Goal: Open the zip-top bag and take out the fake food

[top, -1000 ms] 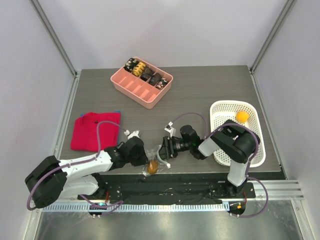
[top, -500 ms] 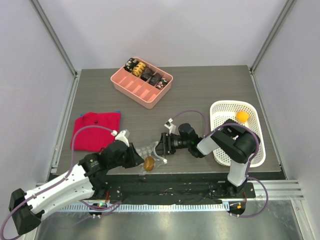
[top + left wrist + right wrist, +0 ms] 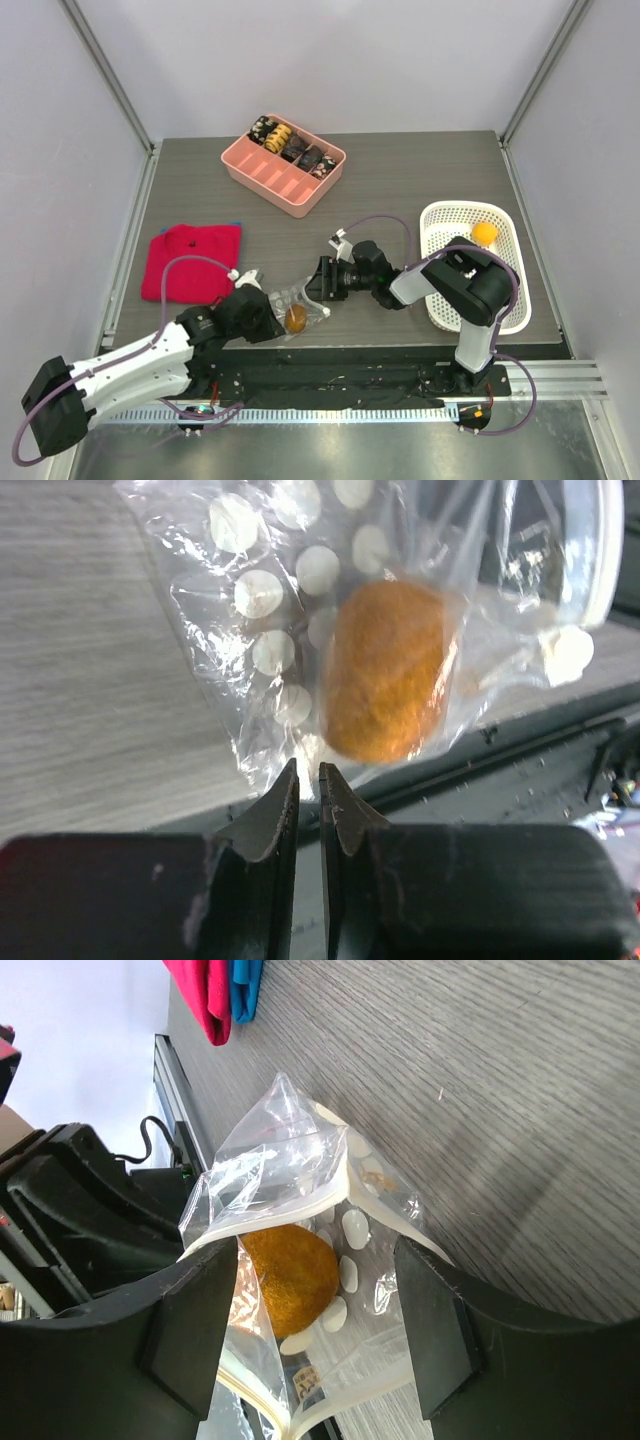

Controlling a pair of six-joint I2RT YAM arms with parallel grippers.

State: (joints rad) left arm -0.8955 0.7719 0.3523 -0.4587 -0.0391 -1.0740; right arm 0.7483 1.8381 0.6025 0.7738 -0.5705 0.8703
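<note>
Extraction step. Clear crinkly zip-top bag [image 3: 300,298], orange rounded toy food [image 3: 385,680] inside, lies left of white lattice basket [image 3: 460,207]. Left gripper [image 3: 308,770] seemingly pinches its corner; right gripper [image 3: 315,1260] gapes astride. Next: pull food out.

Table [image 3: 400,190]: dark grey wood-grain top. Pink divided tray [image 3: 268,184] sits at the far side, left of centre. Red folded cloth [image 3: 190,262] is at the left edge, white basket [image 3: 520,270] at the right edge. Zip-top bag [image 3: 283,296] is at the near edge.
</note>
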